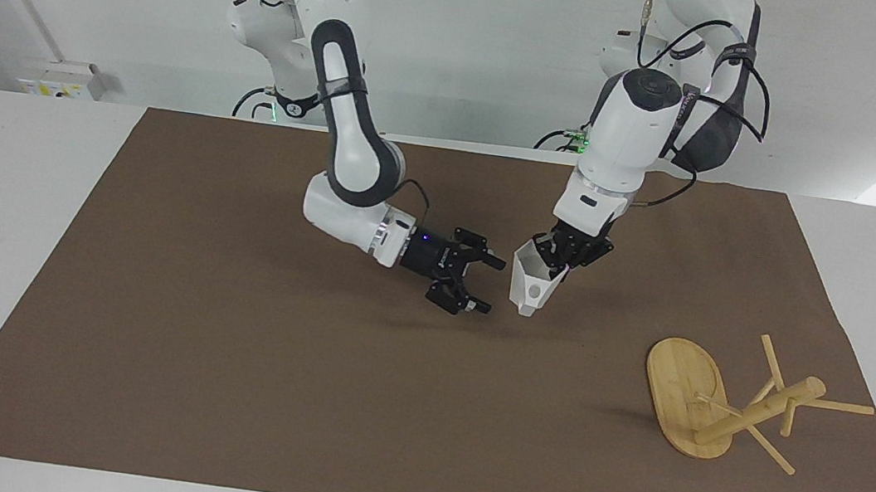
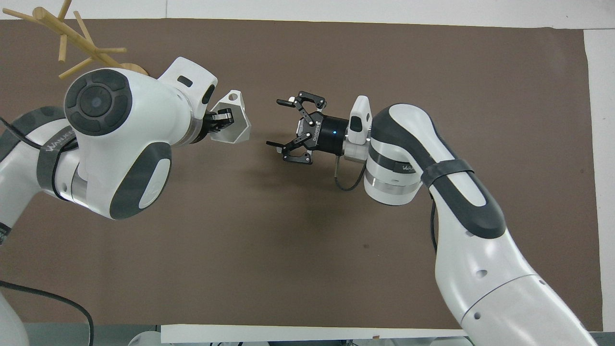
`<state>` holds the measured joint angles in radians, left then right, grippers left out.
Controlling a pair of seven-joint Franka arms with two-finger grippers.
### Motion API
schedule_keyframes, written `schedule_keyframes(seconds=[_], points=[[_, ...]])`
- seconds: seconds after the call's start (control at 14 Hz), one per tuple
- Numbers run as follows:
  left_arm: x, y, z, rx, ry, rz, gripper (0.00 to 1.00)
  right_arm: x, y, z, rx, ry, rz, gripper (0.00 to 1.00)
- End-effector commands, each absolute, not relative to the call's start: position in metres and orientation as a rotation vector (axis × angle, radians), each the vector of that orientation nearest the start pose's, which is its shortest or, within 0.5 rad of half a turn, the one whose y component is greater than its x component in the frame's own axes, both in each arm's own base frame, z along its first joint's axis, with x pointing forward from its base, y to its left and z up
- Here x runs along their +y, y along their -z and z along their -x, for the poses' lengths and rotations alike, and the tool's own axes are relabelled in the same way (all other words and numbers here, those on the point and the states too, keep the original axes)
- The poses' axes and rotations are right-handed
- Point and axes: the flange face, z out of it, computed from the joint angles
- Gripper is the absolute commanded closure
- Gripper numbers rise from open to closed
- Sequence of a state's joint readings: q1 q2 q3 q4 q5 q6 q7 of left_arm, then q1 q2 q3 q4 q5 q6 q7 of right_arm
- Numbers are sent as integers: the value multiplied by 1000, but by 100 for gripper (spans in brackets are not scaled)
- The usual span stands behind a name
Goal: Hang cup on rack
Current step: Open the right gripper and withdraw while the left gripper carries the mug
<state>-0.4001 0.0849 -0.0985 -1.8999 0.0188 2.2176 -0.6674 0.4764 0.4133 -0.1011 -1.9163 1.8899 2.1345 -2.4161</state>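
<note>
left gripper (image 1: 557,262) holding cup (image 1: 531,282) above mat, right gripper (image 1: 483,283) wide apart beside it, rack (image 1: 720,402) upright

A: Which parts are concealed in the overhead view?
B: The left arm (image 2: 120,144) covers part of the rack (image 2: 77,41); its oval base shows only as a sliver at the arm's upper edge. The left gripper (image 2: 218,122) is largely masked by its own wrist and by the cup (image 2: 235,125) it grips.

A: And what is cut off?
B: A peg tip of the rack runs past the top edge, and both arms leave the frame at the bottom.
</note>
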Motion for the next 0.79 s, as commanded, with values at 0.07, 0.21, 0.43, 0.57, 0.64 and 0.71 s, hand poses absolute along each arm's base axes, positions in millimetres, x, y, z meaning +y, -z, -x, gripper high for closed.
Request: schedule_keyframes(seconds=[0.07,0.21,0.43,0.57,0.64,0.71], points=[[-227,-459,-499,-446,730,3272,100,165,-314,-591,-1418,1242,1413,1],[-197,-440,-492,-548,886,3265,100,101,-314,-593,-1475,1155,1388,1],[-156,-424,-495,-684,1203,3226,100,19,-320,-588,-1568,992,1379,1],[-145,-401,-507,-737,1359,3207,100,-34,-327,-583,-1629,900,1407,1],[-137,-391,-513,-805,1439,3189,100,-60,-337,-580,-1680,816,1440,1],[-133,-381,-516,-843,1478,3181,100,-82,-346,-574,-1703,720,1483,1]])
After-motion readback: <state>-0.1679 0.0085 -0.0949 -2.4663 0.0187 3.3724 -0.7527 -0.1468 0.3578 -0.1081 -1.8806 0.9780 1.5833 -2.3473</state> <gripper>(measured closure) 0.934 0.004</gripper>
